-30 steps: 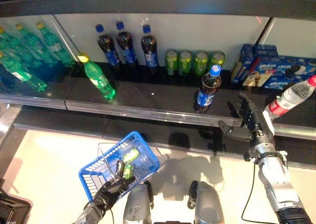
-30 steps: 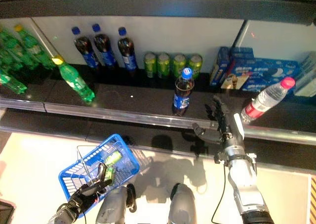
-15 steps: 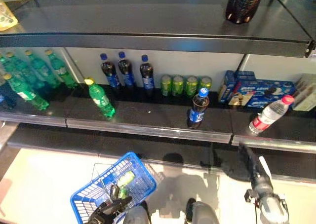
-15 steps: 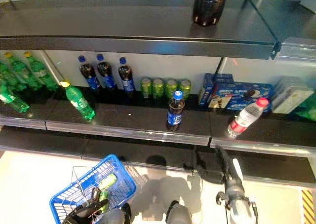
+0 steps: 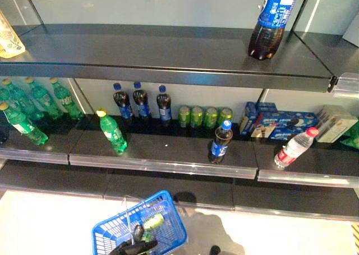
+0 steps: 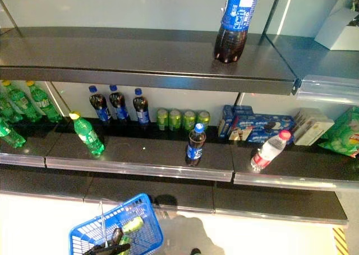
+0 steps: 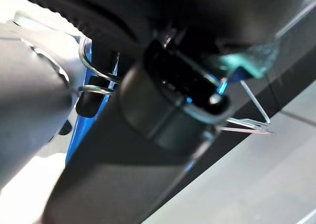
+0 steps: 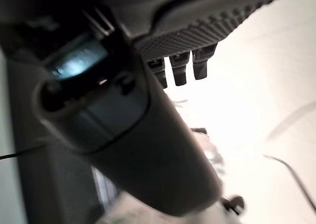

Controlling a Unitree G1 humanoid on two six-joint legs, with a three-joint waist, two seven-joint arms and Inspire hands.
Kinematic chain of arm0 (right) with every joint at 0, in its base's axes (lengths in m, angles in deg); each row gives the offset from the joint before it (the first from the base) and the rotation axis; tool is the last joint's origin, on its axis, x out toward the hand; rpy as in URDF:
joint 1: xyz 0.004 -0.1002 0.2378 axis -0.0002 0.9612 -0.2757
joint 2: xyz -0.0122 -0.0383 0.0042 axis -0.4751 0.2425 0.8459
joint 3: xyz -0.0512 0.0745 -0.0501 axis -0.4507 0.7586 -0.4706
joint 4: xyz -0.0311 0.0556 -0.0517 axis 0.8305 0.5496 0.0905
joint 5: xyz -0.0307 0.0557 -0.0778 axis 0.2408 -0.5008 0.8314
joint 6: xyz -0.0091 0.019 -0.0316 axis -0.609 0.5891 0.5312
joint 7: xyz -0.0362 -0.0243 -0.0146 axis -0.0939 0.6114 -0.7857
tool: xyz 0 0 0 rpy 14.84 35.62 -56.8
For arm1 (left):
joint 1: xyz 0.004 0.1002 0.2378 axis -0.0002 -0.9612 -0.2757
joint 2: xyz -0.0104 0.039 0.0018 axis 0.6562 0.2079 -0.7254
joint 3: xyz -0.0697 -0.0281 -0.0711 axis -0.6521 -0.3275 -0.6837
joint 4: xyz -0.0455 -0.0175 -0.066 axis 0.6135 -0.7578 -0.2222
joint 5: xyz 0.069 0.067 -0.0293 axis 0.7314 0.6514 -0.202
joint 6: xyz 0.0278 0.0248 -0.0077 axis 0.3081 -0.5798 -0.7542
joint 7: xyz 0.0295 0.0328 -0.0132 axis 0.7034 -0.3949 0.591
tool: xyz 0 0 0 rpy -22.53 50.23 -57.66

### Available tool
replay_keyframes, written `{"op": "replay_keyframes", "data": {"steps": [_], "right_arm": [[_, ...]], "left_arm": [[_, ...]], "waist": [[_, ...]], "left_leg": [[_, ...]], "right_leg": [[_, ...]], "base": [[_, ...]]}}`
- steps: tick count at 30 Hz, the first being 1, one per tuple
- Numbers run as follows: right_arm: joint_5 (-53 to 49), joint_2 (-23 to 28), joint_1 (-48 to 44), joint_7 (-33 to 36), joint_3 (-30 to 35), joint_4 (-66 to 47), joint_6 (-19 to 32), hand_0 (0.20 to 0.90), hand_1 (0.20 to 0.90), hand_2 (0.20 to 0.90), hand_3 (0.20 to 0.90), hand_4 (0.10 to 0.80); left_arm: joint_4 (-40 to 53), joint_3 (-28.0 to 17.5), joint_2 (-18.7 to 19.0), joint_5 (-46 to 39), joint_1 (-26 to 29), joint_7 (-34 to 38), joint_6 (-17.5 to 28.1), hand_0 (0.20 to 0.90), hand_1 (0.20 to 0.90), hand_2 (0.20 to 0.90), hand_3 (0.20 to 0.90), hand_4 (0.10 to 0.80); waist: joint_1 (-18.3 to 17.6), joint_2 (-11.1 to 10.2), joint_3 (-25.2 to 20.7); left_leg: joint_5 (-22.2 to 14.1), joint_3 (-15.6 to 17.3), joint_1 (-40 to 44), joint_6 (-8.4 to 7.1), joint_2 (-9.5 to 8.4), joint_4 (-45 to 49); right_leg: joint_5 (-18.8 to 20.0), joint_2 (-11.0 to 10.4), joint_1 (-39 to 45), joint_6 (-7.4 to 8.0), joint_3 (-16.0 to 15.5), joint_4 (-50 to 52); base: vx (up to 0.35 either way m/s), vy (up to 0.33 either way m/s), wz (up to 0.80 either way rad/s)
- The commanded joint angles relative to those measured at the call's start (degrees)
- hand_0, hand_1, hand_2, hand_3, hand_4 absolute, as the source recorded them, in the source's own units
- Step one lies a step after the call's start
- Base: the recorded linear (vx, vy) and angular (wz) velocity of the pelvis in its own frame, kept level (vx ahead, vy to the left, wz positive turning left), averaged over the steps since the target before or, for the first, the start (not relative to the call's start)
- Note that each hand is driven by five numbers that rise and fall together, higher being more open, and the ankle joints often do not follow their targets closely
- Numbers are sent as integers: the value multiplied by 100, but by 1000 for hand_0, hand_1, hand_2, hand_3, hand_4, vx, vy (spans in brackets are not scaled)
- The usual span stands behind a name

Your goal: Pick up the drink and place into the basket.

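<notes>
Cola bottle (image 6: 195,145) upright at shelf front; blue basket (image 6: 115,227) below holds two green cans (image 6: 132,225).

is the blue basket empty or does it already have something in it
Not empty. Two green drinks lie inside the blue basket, which hangs from the left hand.

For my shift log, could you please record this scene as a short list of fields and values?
Basket: blue basket, low at the front
Basket contents: two green drinks
Left hand: left hand curled round the basket's wire handle
Right hand: right hand in its wrist view only, holding nothing
Middle shelf front: cola bottle, green bottle, water bottle
Top shelf: large cola bottle
</notes>
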Motion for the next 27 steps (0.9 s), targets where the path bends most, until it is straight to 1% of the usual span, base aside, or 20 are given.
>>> {"op": "replay_keyframes", "data": {"steps": [1,5,10,13,17,20,27], "right_arm": [[-31,216,-524,-51,-33,138,-97,900,900,900,900,800],[-10,208,-619,-60,-98,150,-165,900,900,900,900,800],[126,201,-634,-25,-90,242,-205,900,900,900,900,800],[184,213,-616,-46,-71,300,-226,900,900,900,900,800],[189,226,-657,-48,-55,362,-187,900,900,900,900,800],[109,250,-759,-100,-38,371,-123,900,900,900,900,800],[194,235,-787,-135,-97,360,-186,900,900,900,900,800]], "left_arm": [[314,33,129,143,272,-439,291,300,300,300,200,100],[322,75,183,87,325,-423,182,300,300,300,200,100],[234,50,205,46,303,-423,205,300,300,300,200,100],[190,45,229,49,289,-421,213,300,300,300,200,100],[161,15,217,33,309,-427,250,300,300,300,200,100],[182,-17,200,-222,360,-464,285,300,300,300,200,100],[133,31,229,-146,431,-433,241,300,300,300,200,100]], "waist": [[198,-109,73],[177,-81,9],[152,-81,-22],[153,-97,-21],[160,-115,-43],[163,-129,-75],[147,-163,-157]], "left_leg": [[186,142,61,-45,-84,-78],[77,149,180,38,-160,-124],[-38,110,259,132,-233,-146],[-69,82,282,160,-256,-182],[-105,30,303,168,-279,-235],[-135,-19,317,172,-311,-225],[-136,-14,388,166,-274,-199]], "right_leg": [[290,-326,490,423,-249,-260],[218,-322,544,408,-250,-244],[155,-309,538,392,-220,-190],[166,-293,544,391,-214,-229],[196,-250,556,381,-187,-325],[206,-219,561,378,-140,-367],[204,-173,598,367,-87,-348]], "base": [[21,32,0],[9,24,0],[26,5,1],[0,0,0],[-74,-2,0],[-107,-7,-2],[-17,-19,-1]]}}
